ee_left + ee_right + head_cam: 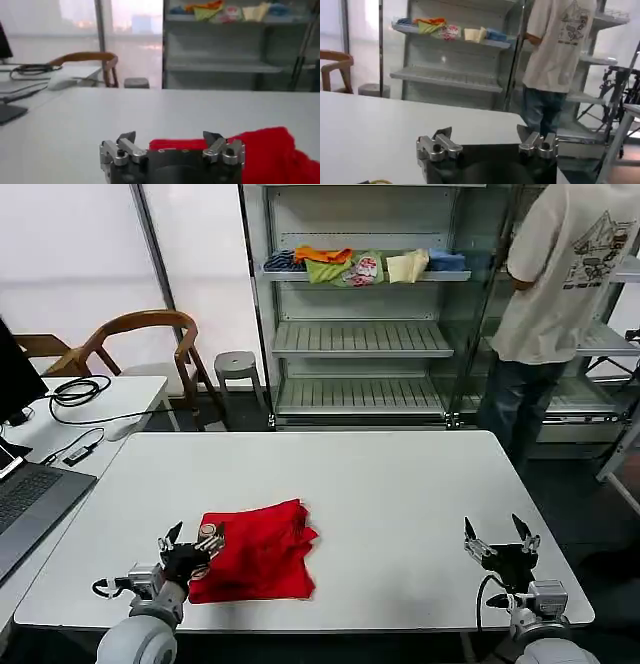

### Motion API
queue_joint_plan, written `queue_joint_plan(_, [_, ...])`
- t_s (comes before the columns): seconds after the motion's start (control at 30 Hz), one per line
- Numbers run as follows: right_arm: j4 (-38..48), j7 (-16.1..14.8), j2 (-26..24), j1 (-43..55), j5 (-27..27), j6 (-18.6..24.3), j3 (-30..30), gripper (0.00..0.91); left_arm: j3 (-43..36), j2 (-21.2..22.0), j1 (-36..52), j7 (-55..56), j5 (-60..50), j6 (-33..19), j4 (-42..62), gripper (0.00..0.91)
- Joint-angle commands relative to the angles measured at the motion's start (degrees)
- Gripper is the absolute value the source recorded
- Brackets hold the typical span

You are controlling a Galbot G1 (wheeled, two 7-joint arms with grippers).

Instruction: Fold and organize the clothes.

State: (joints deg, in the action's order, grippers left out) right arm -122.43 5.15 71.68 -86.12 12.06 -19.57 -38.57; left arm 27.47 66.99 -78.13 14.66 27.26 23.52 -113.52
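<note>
The clothes are one bright red T-shirt point(258, 552), lying folded into a rough square on the white table point(400, 484), near its front left. In the left wrist view the red shirt point(265, 152) lies just past the fingertips. My left gripper point(192, 538) stands open at the shirt's left edge, low over the table, with nothing between its fingers; its inner finger overlaps the cloth's edge. My right gripper point(500, 536) stands open over bare table at the front right, far from the shirt, holding nothing. In the wrist views, the left gripper point(170, 136) and the right gripper point(485, 132) show spread fingers.
A laptop point(30, 504) and cables lie on a side desk at the left, with a wooden chair point(140, 344) behind. A shelf unit point(365, 304) at the back holds several folded garments point(360, 264). A person point(555, 294) stands by the shelves at the right.
</note>
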Motion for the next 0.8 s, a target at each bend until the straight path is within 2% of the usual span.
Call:
queue_joint_plan(0.03, [-0.1,0.0,0.1,0.5,-0.1,0.0,0.3,0.907,1.0,0.2,-1.2,3.2,5.5,1.3,3.2,0.907])
queue_joint_plan(0.3, [0.2,0.0,0.3,1.1,-0.5,-0.2,0.8,0.907,-0.3,0.8,-1.1,2.7,8.2,-0.6,3.2,0.907])
queue_joint_plan(0.37, [0.1,0.0,0.3,1.2,-0.6,-0.2,0.9,0.907,-0.4,0.8,-0.4,2.9,10.7,-3.4,4.0,0.907])
queue_joint_plan(0.47, [0.1,0.0,0.4,1.3,-0.8,-0.2,1.0,0.907,-0.3,0.8,0.3,2.7,11.4,-4.4,4.3,0.907])
queue_joint_plan(0.8, [0.3,0.0,0.6,1.7,-0.9,-0.2,1.1,0.907,-1.6,1.2,-0.7,2.5,9.6,-4.3,5.3,0.907])
